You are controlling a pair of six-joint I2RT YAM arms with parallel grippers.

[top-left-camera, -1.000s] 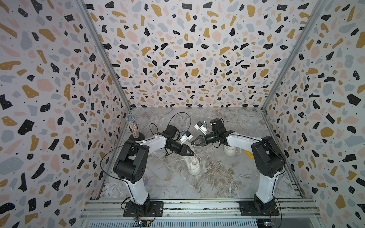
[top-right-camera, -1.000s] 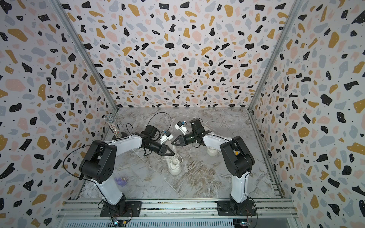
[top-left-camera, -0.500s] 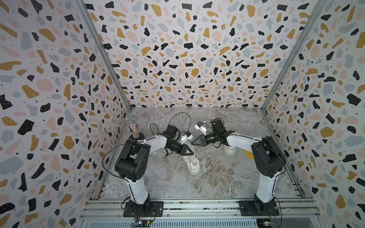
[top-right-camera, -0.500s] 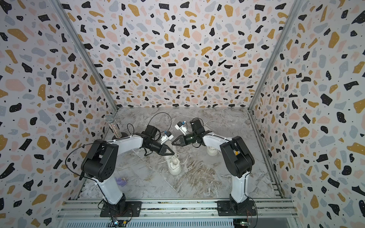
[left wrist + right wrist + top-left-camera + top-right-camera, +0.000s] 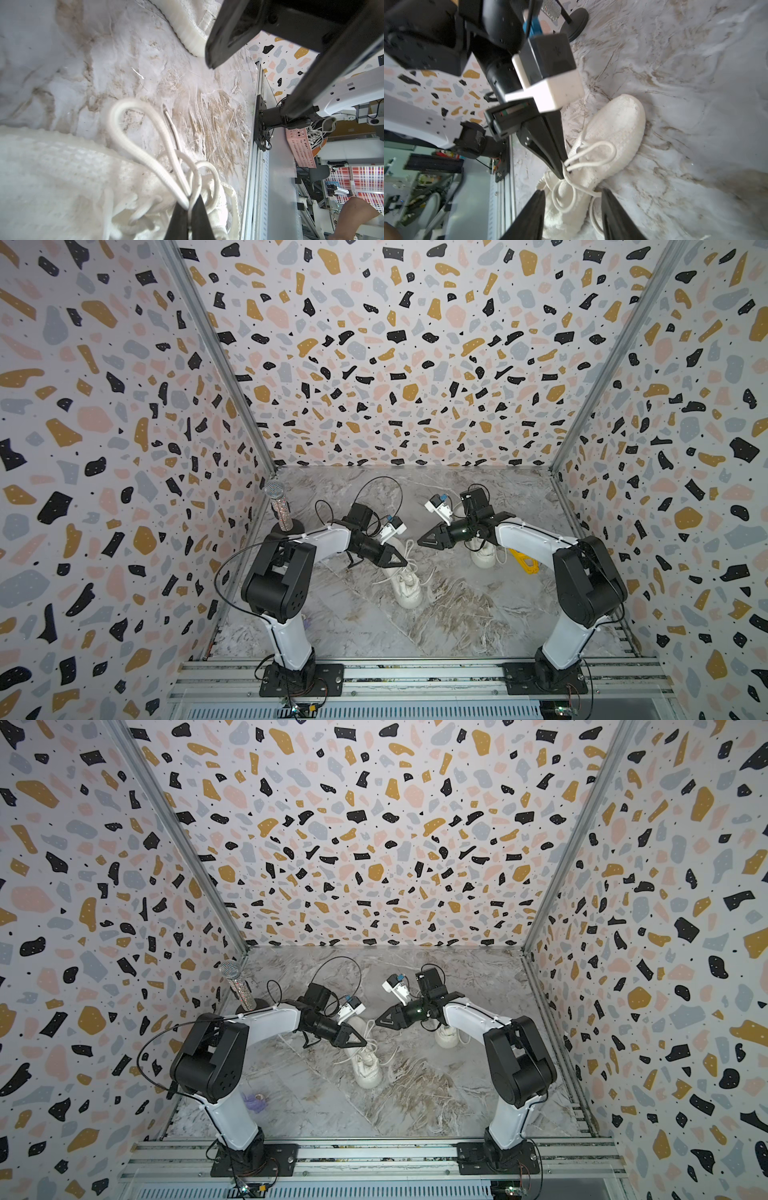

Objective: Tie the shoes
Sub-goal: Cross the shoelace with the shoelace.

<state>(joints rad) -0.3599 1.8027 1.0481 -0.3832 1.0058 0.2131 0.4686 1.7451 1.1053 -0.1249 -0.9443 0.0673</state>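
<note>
My right claw has just let go. A moment ago it was pinched shut, and now its two jaws stand wide apart and hold nothing. The lace only lies loose on the shoe below them. It has also backed off a little toward 2 o'clock, so the two claws no longer sit tip to tip. My left claw did not change. It was closed before, and it is still clenched tight on the lace, gripping a loop right where the strands come together. The shoe I am working on sits near the middle of the counter, toe toward 12 o'clock, with the left claw just above its laced part. The other shoe stands at about 2 o'clock from it, partly under my right arm, and I cannot tell from here if it is tied. I think this was a hand-over. The left claw alone keeps the loop now, and the right one is free to go and grab another strand. The bow does not look pulled tight yet, so I would say this shoe is not done.
</note>
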